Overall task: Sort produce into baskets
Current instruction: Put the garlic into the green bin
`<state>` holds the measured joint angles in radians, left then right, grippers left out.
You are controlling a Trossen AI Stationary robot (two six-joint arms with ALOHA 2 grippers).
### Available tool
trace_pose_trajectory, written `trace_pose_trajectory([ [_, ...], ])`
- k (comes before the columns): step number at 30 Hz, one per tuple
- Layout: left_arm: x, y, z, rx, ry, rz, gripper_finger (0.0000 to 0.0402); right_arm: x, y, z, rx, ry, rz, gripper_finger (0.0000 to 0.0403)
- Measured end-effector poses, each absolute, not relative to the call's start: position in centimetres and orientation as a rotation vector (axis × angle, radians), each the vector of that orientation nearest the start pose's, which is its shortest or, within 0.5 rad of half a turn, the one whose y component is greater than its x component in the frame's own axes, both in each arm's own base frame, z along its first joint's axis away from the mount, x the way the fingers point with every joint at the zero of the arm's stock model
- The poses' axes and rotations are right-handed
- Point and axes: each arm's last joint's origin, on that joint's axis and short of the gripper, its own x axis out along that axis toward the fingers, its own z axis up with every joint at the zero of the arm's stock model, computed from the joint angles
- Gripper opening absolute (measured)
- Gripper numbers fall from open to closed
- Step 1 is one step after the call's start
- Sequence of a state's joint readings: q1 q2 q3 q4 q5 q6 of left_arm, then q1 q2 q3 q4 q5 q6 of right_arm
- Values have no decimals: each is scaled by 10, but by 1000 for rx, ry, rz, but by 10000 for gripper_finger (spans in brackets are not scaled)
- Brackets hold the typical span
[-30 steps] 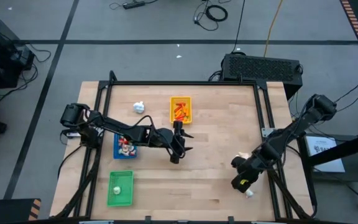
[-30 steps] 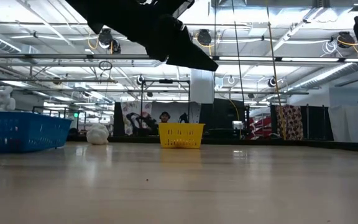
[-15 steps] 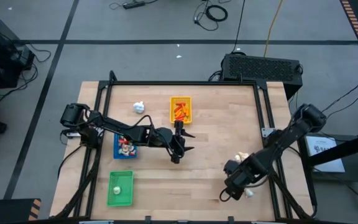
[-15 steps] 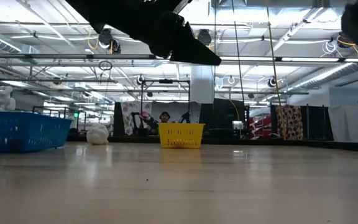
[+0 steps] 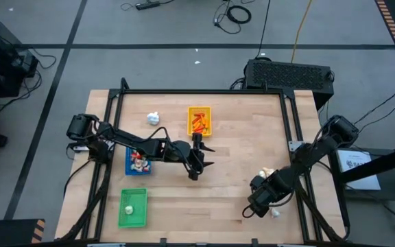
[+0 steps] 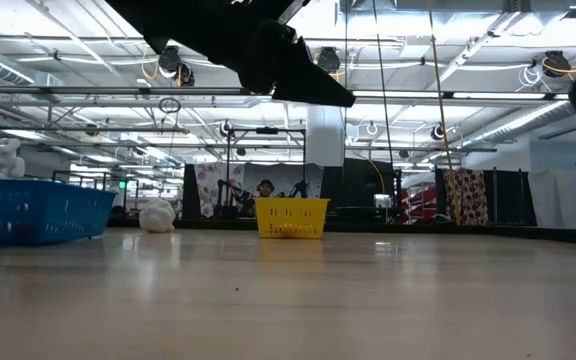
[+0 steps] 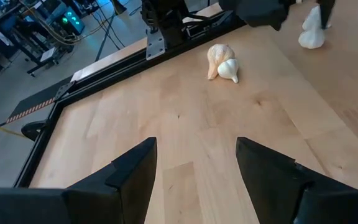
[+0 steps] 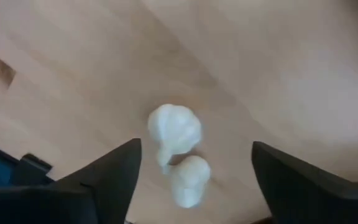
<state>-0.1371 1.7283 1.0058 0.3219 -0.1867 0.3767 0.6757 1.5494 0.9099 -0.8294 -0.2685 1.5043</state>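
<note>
Right tool (image 8: 194, 171) hangs over two whitish garlic-like bulbs (image 8: 174, 129) near the right front of the pale wooden surface (image 5: 238, 158) — fingers spread, nothing pinched. Left tool (image 7: 194, 165), also spread and empty, hovers mid-surface just in front of the yellow rectangular plastic tray (image 5: 199, 121) of orange-red pieces

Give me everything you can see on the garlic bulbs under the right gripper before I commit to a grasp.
The garlic bulbs are two small whitish pieces lying on the bare wooden table near its right front corner. In the right wrist view they lie one beyond the other, seemingly touching, one rounder with faint lobes, the other narrower. They look smooth and matte. The right gripper hangs above them, fingers spread wide to either side, touching neither. Nothing else lies against them.
</note>
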Motion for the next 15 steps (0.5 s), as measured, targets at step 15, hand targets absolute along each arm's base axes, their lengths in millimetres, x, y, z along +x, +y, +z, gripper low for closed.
trace_pose_trajectory([
  [15,370,-45,208,442,425,-30,228,189,164,146,899,1620,-422,287],
])
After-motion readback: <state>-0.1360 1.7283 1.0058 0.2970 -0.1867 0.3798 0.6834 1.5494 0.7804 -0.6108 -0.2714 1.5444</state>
